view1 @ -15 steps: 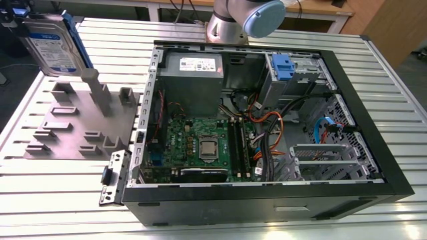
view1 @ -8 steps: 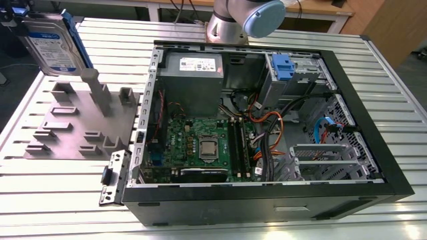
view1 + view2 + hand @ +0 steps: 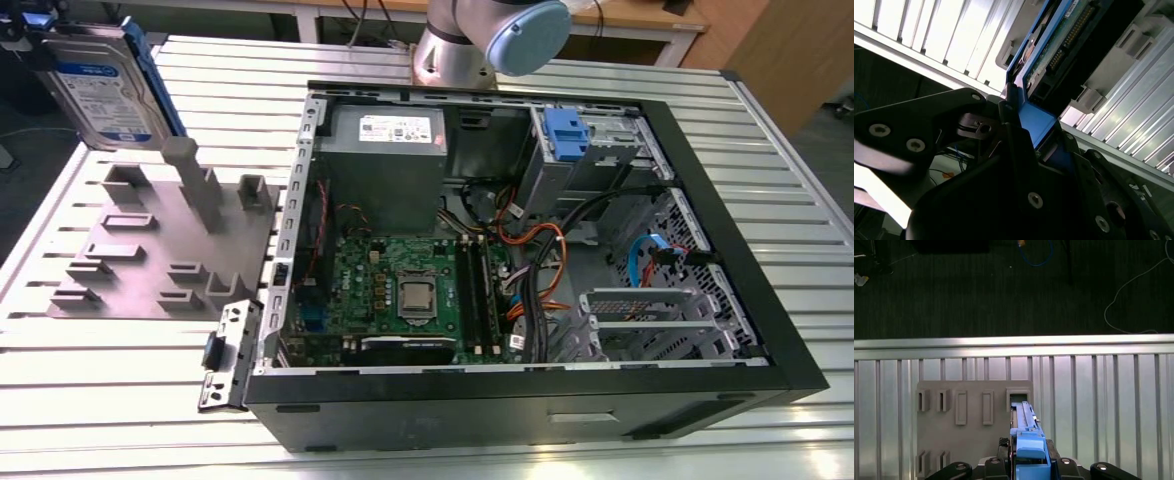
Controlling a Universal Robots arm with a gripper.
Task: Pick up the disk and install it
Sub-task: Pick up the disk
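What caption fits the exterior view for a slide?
The disk held upright above the grey fixture, beside the open computer case on the slatted table.

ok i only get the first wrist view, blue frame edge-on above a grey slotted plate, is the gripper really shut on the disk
observer: yes, in the second wrist view the gripper pinches the disk by its blue frame.
operator: and where's the computer case
observer: in the exterior view the open computer case lies on the exterior view's right of the slotted plate.
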